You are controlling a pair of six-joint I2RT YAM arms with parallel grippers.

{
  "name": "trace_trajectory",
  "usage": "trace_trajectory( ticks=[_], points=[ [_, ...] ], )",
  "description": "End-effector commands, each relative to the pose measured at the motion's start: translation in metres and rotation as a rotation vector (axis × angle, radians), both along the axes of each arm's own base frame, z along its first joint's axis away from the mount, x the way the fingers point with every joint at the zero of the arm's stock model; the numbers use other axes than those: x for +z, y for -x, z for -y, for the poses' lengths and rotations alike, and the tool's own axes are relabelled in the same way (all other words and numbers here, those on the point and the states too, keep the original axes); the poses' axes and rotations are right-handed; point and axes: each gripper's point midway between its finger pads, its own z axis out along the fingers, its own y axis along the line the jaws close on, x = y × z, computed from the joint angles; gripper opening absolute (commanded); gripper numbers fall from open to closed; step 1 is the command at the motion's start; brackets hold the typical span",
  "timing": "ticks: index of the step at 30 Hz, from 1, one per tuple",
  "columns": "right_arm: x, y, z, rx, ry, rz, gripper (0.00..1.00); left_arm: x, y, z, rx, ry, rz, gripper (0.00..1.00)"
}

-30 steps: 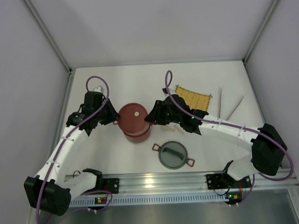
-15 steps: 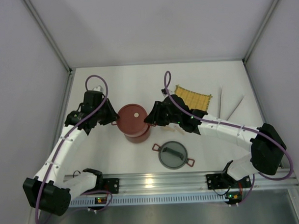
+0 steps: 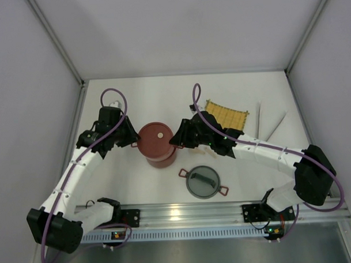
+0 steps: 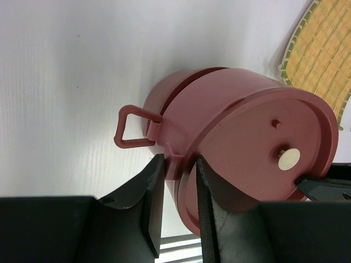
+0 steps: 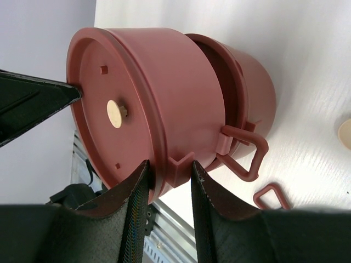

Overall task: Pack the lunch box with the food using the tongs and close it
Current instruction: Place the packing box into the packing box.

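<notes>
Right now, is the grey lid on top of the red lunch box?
No, the grey lid lies on the table, apart from the red lunch box.

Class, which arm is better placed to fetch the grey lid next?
Probably the right: the grey lid lies nearer the right gripper, while the left gripper sits across the lunch box from it. Both grip its tabs.

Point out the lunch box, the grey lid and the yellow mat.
lunch box (image 3: 153, 141): top view, flat red lid.
grey lid (image 3: 200, 188): top view, dome beside handle.
yellow mat (image 3: 225, 114): top view, woven middle.
</notes>
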Motion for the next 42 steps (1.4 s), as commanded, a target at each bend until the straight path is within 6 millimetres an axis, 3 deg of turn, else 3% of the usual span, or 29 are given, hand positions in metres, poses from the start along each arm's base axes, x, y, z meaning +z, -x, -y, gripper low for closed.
trace_trajectory(
  ticks=[1, 9, 15, 28, 42],
  points=[
    [0.041, 0.032, -0.029, 0.13, -0.117, 0.028, 0.01, 0.034, -0.015, 0.034, -0.037, 0.179, 0.107, 0.0],
    [0.03, 0.031, -0.024, 0.11, -0.095, 0.018, 0.08, 0.02, -0.015, 0.035, -0.034, 0.174, 0.084, 0.0],
    [0.022, 0.028, -0.023, 0.097, -0.07, 0.015, 0.2, 0.011, -0.015, 0.033, -0.029, 0.162, 0.069, 0.0],
    [-0.001, 0.02, -0.029, 0.112, -0.002, 0.018, 0.39, 0.017, -0.012, 0.027, -0.015, 0.146, 0.092, 0.0],
    [0.0, 0.008, -0.031, 0.112, 0.056, 0.061, 0.39, 0.022, -0.012, 0.025, -0.012, 0.139, 0.11, 0.0]
  ],
)
